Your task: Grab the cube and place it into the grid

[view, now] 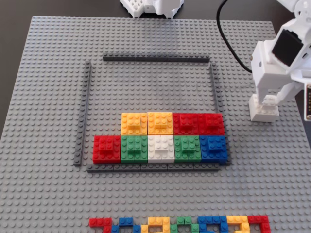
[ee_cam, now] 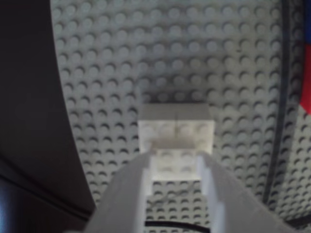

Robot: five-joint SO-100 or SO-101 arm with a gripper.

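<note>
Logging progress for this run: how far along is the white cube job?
Done: nine blocks already sit in the grid. In hand: the gripper straddles the cube, right of the grid in the fixed view; the wrist view shows the fingers flanking its raised top brick. A firm grip isn't clear. Left: lifting it and placing it inside.

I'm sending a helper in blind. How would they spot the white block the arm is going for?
Start at the grey baseplate and find the dark-strip grid. Outside its right strip in the fixed view, under the tool, sits the cube. It stands alone, unlike the white block between two green ones.
</note>
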